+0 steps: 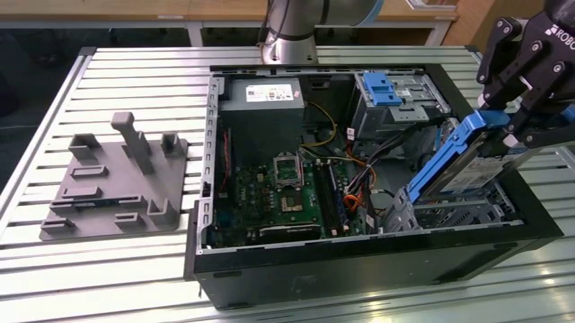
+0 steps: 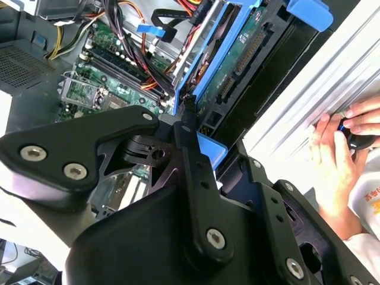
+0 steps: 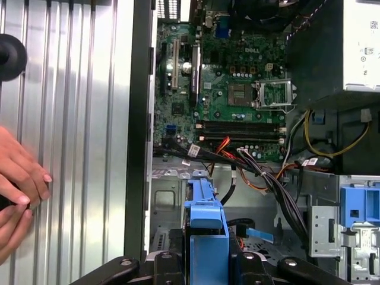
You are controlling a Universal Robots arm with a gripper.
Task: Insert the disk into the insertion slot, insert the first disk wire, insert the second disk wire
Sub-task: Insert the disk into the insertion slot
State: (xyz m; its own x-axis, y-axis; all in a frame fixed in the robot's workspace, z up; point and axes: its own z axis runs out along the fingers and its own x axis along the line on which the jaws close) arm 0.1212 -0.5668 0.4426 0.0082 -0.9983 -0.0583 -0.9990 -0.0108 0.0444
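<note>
I count one open computer case (image 1: 359, 262) on the table (image 1: 134, 74), with one grey fixture plate (image 1: 117, 182) at its nine o'clock. Inside the case I see one motherboard (image 1: 287, 195), one power supply (image 1: 265, 94) at ten o'clock, one disk (image 1: 458, 165), one insertion slot (image 1: 458, 214), and one taller bay (image 1: 418, 101) with one blue latch (image 1: 382, 91). In the second wrist view I make out two hands (image 2: 335, 157) of a person.

Entry: disk (image 1: 456, 165), a silver drive in a blue carrier, gripped at its upper end by the claw (image 1: 505, 128). It is steeply tilted, lower end at the mouth of the insertion slot (image 1: 454, 214), a silver perforated cage at the exterior view's right.
</note>
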